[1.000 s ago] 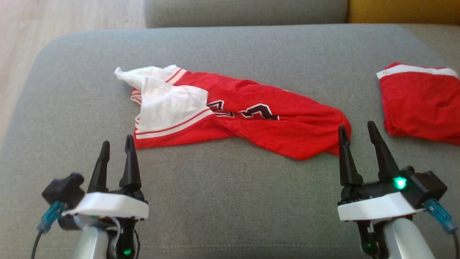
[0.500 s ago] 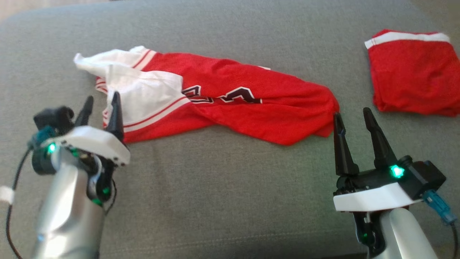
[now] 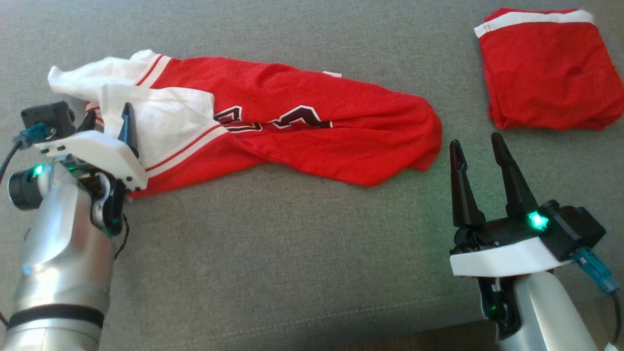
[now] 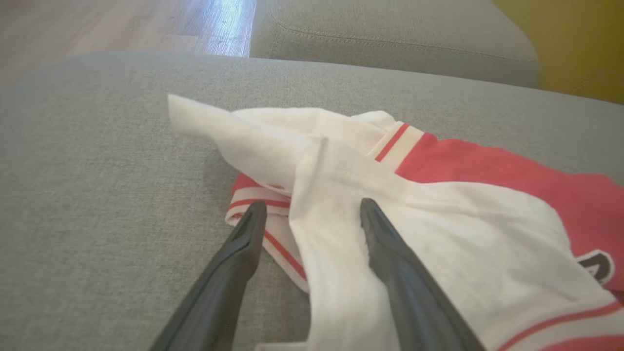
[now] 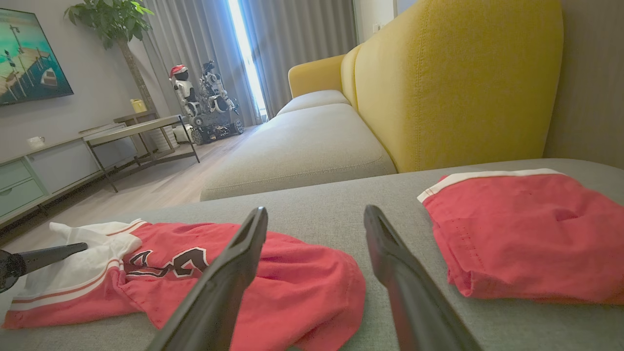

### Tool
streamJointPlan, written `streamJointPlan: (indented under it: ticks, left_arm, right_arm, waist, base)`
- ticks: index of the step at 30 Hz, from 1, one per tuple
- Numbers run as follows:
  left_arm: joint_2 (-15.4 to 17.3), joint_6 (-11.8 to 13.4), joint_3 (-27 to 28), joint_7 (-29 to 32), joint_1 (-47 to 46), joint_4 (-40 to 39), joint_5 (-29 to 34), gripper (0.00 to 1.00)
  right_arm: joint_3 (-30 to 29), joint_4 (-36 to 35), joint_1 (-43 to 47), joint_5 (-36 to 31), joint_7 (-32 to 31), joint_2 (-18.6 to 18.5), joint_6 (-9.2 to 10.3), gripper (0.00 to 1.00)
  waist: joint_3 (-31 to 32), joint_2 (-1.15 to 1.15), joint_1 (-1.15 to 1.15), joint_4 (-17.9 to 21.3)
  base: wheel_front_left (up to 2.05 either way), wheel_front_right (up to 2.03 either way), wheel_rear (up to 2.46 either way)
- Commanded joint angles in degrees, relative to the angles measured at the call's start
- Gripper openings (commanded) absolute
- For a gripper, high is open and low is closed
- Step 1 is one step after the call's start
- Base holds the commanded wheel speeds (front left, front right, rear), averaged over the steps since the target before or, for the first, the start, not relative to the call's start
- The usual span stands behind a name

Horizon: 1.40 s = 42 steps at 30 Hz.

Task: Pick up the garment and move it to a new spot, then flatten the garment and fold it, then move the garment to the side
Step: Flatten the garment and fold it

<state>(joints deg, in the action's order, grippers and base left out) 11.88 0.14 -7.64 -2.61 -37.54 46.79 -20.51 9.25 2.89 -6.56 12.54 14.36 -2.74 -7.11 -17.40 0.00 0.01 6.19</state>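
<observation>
The garment (image 3: 302, 131) lies crumpled on the sofa cushion (image 3: 292, 253). The left end effector (image 4: 312, 203) is spread over its white end, released and gripping nothing, while its red end sits just ahead and left of the right end effector (image 3: 475, 139), likewise released and empty. A folded red piece (image 3: 541, 73) rests ahead and right of that one. By my reading even the pick-up is not yet done, so moving, flattening, folding and setting aside all remain.

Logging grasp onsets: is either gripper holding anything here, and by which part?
Nothing is held. The left gripper is open over the white end of the jersey; the right gripper is open, just off its red end.
</observation>
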Motion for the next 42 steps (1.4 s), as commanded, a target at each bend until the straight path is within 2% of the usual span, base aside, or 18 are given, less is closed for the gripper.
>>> streamJointPlan:
  ticks: [1,7,8,9,10,18,24,32,42]
  left_arm:
    - [2.98,-0.22,1.41,-0.33,-3.13,0.08,0.03,1.0]
    - [3.75,-0.77,1.13,-1.68,-5.66,5.93,-0.03,1.0]
    - [3.71,-1.01,1.16,-1.98,-5.99,6.7,-0.22,0.94]
    - [3.66,-1.19,1.15,-2.48,-6.26,7.29,-0.33,0.06]
    - [3.54,-1.44,1.11,-3.01,-6.43,7.75,-0.45,0.0]
    - [1.61,-2.74,-0.43,-7.3,-5.4,8.76,-0.25,0.0]
    - [0.29,-4.24,-2.78,-9.5,-2.65,5.44,0.58,0.0]
    - [-0.06,-6.55,-7.93,-8.33,4.52,-5.24,1.45,0.0]
    - [3.62,-7.58,-17.29,-2.91,16.2,-22.6,-1.57,0.0]
  right_arm:
    - [1.43,-1.75,-1.81,0.32,0.6,-0.14,-0.37,1.0]
    - [1.41,-2.19,-1.94,0.27,0.62,-0.14,-0.37,1.0]
    - [1.37,-2.26,-1.93,0.25,0.62,-0.14,-0.37,1.0]
    - [1.3,-2.3,-1.89,0.22,0.62,-0.14,-0.37,1.0]
    - [1.18,-2.29,-1.82,0.19,0.62,-0.14,-0.37,1.0]
    - [0.72,-1.3,-1.15,0.21,0.63,-0.14,-0.37,1.0]
    - [0.61,0.21,-0.49,0.2,0.63,-0.14,-0.37,1.0]
    - [-0.89,2.98,0.46,0.04,0.56,-0.14,-0.37,1.0]
    - [-0.77,4.09,1.18,0.81,0.49,-0.14,-0.37,1.0]
  waist:
    - [-0.44,0.0,-0.01,0.35]
    - [-1.42,0.0,-0.01,0.81]
    - [-1.46,0.0,-0.01,0.81]
    - [-1.44,0.0,-0.01,0.78]
    - [-1.35,0.0,-0.01,0.69]
    - [1.35,0.0,-0.01,-1.45]
    - [4.57,0.0,-0.01,-4.62]
    - [8.06,0.0,-0.01,-9.4]
    - [11.12,0.0,-0.01,-12.06]
  base:
    - [0.0,0.0,0.0]
    - [0.0,0.0,0.0]
    - [0.0,0.0,0.0]
    - [0.0,0.0,0.0]
    - [0.0,0.0,0.0]
    - [0.0,0.0,0.0]
    - [0.0,0.0,0.0]
    - [0.0,0.0,0.0]
    - [0.0,0.0,0.0]
